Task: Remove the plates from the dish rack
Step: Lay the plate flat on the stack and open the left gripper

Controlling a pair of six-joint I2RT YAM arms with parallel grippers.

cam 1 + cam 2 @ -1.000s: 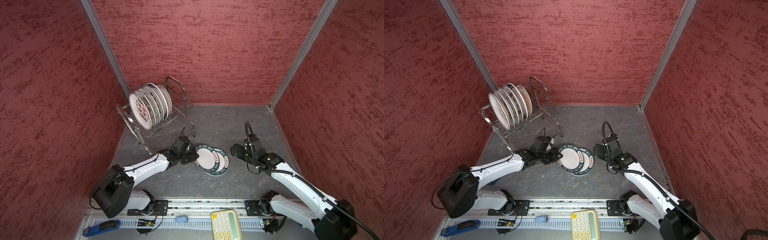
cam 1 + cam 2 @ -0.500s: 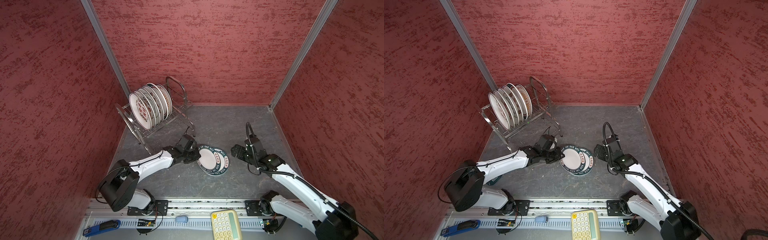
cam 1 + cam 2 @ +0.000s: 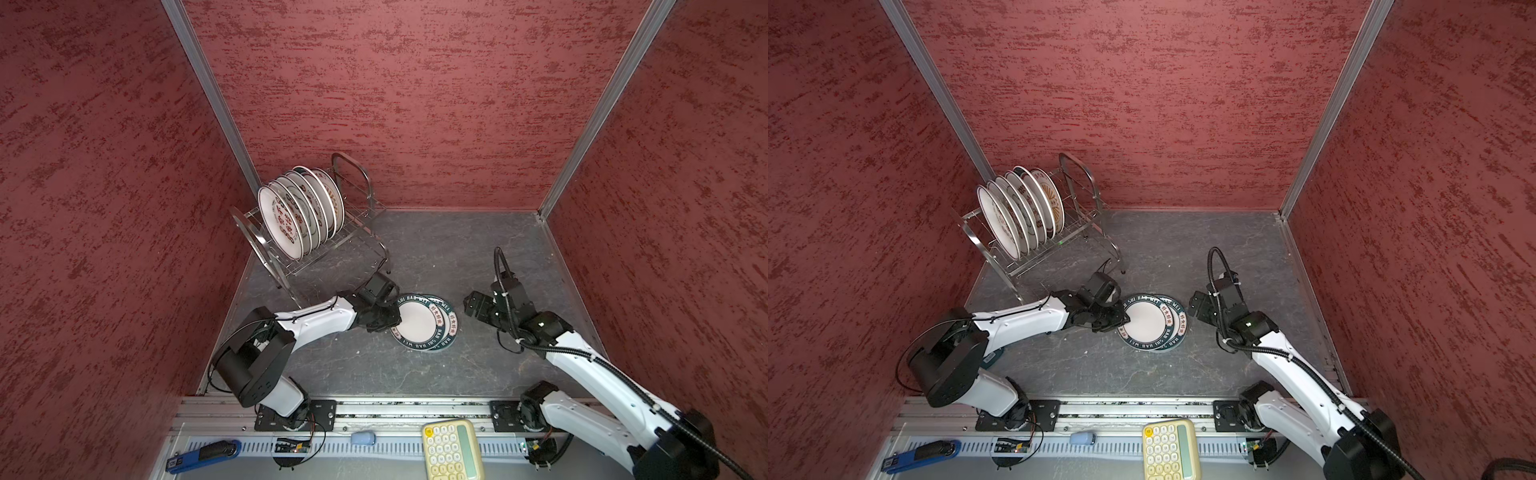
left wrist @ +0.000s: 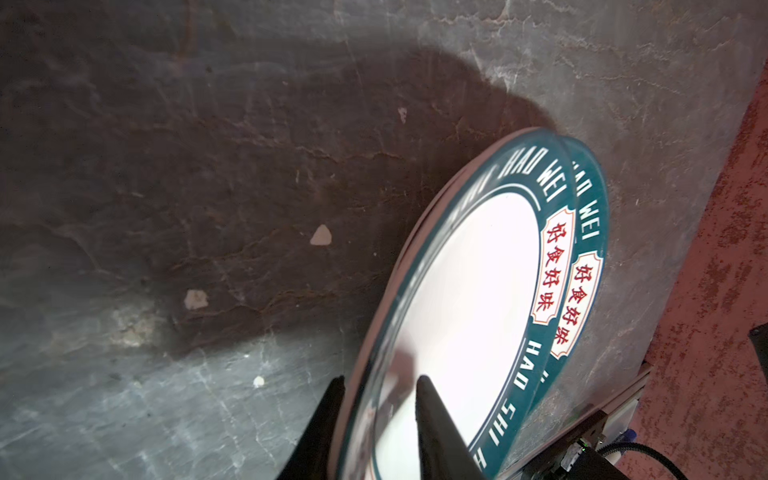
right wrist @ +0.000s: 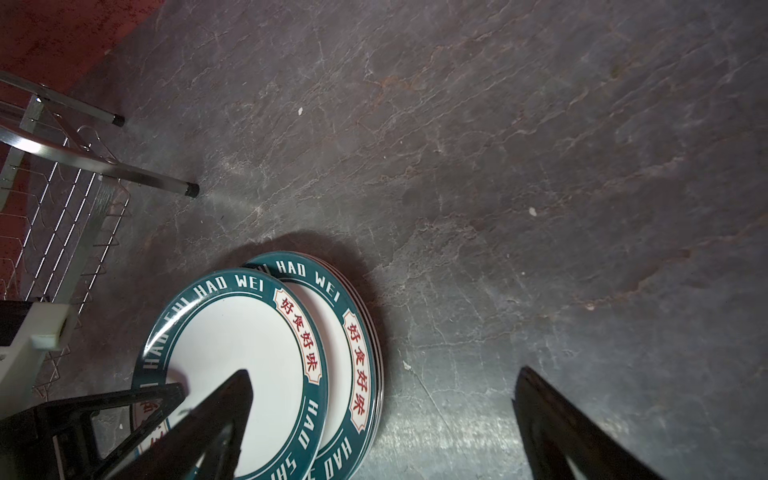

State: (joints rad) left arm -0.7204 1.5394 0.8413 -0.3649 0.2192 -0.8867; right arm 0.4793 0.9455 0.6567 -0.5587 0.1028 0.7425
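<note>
A steel wire dish rack (image 3: pixel 365 216) (image 3: pixel 1088 212) stands at the back left with several white plates (image 3: pixel 286 220) (image 3: pixel 1005 224) upright in it. On the grey floor in the middle lies a stack of teal-rimmed plates (image 3: pixel 419 322) (image 3: pixel 1148 322) (image 5: pixel 241 332). My left gripper (image 3: pixel 394 321) (image 3: pixel 1126 319) (image 4: pixel 380 380) straddles the top plate's (image 4: pixel 465 291) left rim. Its jaws are parted, with a gap between the upper finger and the plate. My right gripper (image 3: pixel 469 305) (image 3: pixel 1194 305) (image 5: pixel 384 372) stands wide open just right of the stack, holding nothing.
Red walls close in the left, back and right sides. The rack's feet (image 5: pixel 191 190) stand near the stack. On the front rail lie a yellow calculator (image 3: pixel 451 451), a blue tool (image 3: pixel 203 455) and a small blue-grey piece (image 3: pixel 363 437).
The left gripper lowered the top plate onto the stack, and its jaws have now parted from the rim. The right arm has barely moved.
</note>
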